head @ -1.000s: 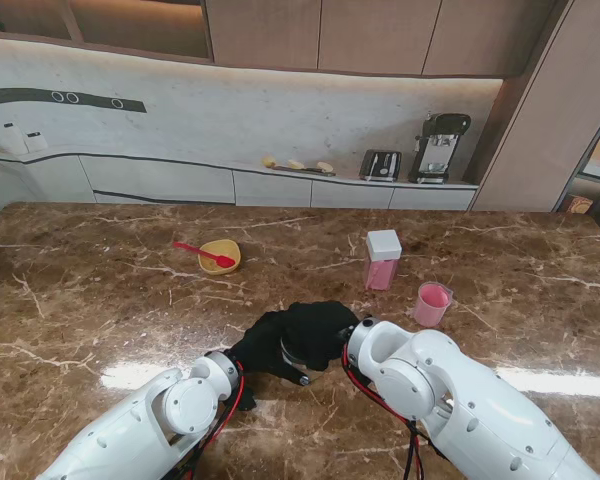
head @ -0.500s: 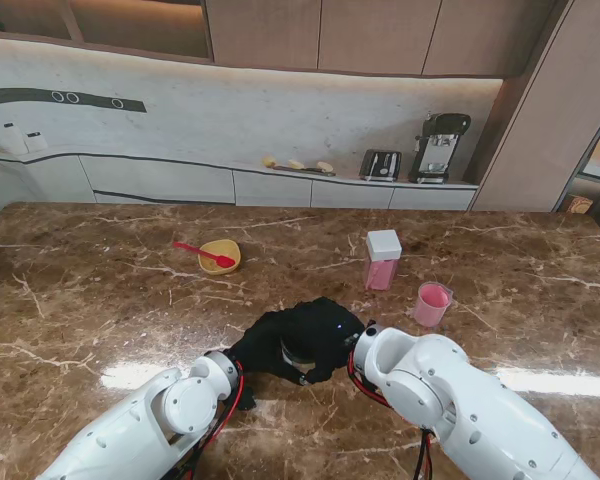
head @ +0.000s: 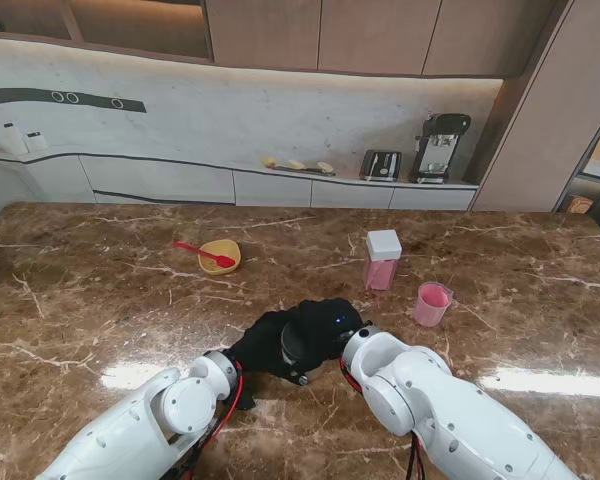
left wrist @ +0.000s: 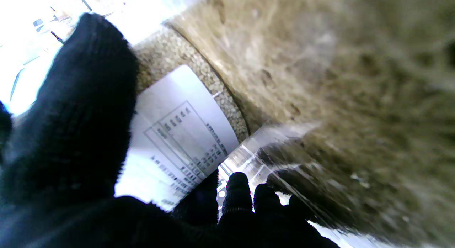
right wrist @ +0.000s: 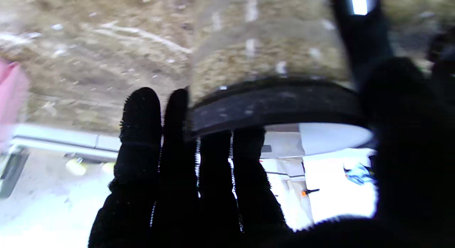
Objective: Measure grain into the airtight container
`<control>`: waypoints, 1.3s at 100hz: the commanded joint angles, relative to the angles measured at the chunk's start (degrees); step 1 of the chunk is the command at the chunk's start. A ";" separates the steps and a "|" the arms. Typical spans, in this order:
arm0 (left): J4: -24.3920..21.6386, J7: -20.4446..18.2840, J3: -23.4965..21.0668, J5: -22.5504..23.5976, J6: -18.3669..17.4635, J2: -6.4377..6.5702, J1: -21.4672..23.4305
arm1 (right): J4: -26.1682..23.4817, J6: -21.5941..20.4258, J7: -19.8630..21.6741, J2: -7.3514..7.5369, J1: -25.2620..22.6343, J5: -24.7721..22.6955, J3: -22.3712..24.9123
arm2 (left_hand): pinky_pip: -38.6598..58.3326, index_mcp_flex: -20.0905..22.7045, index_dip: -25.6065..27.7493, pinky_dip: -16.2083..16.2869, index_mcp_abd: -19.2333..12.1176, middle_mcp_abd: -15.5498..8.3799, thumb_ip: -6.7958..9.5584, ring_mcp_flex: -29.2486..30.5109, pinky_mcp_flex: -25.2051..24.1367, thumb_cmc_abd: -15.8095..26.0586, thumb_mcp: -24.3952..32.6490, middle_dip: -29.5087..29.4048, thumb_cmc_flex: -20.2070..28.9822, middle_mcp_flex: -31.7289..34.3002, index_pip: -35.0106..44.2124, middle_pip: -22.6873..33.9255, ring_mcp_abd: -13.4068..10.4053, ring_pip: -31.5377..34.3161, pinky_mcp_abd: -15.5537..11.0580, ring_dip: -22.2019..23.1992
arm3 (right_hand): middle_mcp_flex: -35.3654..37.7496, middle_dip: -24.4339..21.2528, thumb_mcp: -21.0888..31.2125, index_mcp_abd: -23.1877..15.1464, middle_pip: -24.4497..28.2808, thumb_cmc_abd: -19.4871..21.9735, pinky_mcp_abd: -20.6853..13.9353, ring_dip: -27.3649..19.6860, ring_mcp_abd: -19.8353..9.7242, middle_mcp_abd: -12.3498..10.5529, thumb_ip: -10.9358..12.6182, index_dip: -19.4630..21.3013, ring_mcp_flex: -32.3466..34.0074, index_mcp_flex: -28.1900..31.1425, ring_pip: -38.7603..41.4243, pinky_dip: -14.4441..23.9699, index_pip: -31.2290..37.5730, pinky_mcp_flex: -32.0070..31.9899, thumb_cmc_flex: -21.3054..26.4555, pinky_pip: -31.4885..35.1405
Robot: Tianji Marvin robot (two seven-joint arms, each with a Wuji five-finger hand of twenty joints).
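A: Both black-gloved hands at lower centre of the stand view?
B: Yes. Left hand [head: 263,345] grasps the clear grain-filled jar with white label [left wrist: 185,134]; right hand [head: 325,328] fingers [right wrist: 170,152] wrap its black lid [right wrist: 273,105].
A: Container?
B: Pink airtight container with white lid [head: 383,260] upright mid-right on the brown marble table [head: 100,300], pink measuring cup [head: 431,303] beside it.

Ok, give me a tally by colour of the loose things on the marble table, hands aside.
Pink: 2, the lidded container and the cup
Yellow: 1, the bowl
Red: 1, the spoon across the bowl
Clear: 1, the grain jar with the black lid
Total: 5
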 commanded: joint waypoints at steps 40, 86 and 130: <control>2.04 -1.15 0.46 0.09 0.93 0.32 1.33 | -1.24 -14.47 10.54 1.44 -0.73 7.95 4.72 | 11.39 11.72 4.99 4.52 -10.62 -1.53 2.83 3.04 5.33 23.68 17.95 -0.35 15.34 0.47 12.91 0.30 11.33 4.13 26.19 1.64 | -17.25 -16.48 34.80 -4.60 -17.76 -8.37 -1.81 -19.22 -3.43 -1.13 -1.13 -13.09 -30.54 -9.47 -28.51 -11.36 -18.12 -28.37 14.58 -30.19; 1.92 -1.14 0.35 0.26 0.96 0.38 1.44 | -2.40 -0.93 5.63 0.39 -1.53 -3.00 3.07 | 11.56 10.75 5.68 4.43 -10.95 -1.48 2.77 3.09 5.32 23.44 18.31 -0.34 14.76 0.41 12.97 0.15 11.33 4.15 26.24 1.66 | -7.91 -6.11 5.45 1.79 -8.56 1.15 0.80 -4.94 -1.73 0.80 1.49 -2.91 -8.94 -5.37 -10.15 0.75 -3.11 -10.74 -11.10 -10.67; 1.98 -1.24 0.48 0.01 0.85 0.34 1.38 | -0.94 -9.66 5.83 0.58 -0.63 4.28 4.13 | 11.56 10.79 5.95 4.32 -10.79 -1.39 2.74 3.00 5.28 23.28 18.48 -0.34 14.68 0.37 12.90 0.04 11.39 4.10 26.25 1.62 | 1.99 -7.89 37.56 -4.50 -8.70 -4.36 -0.10 -7.98 -3.57 -2.98 -0.14 -5.36 -3.07 3.50 -14.30 -5.70 -4.48 -6.35 22.27 -8.90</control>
